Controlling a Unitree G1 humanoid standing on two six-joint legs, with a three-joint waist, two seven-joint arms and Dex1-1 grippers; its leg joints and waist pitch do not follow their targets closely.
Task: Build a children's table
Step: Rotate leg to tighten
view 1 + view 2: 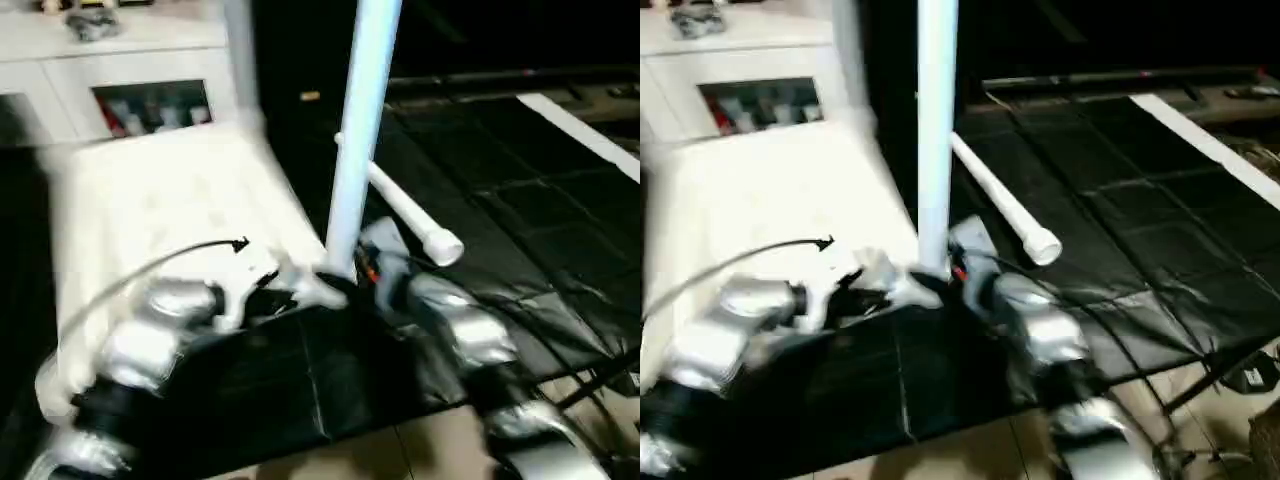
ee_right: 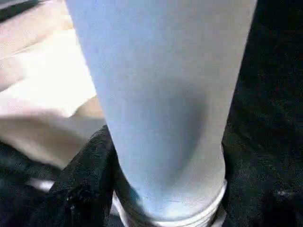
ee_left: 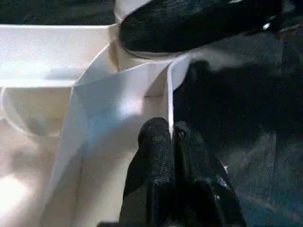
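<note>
The centre of the frame is blocked by an upright leg [image 1: 358, 150], with a loose leg [image 1: 412, 216] lying just behind it on the black mat [image 1: 520, 200]. Open mat is left at right.

White cabinet [image 1: 120, 70] with glass-fronted shelves at back left, black sheeting [image 1: 520, 200] over pale tiled floor [image 1: 430, 450].

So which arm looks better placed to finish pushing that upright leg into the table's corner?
The right one, probably. Its end effector is wrapped around the base of the upright leg at the corner socket. The left end effector is pinched on the tabletop's rim, steadying it.
</note>
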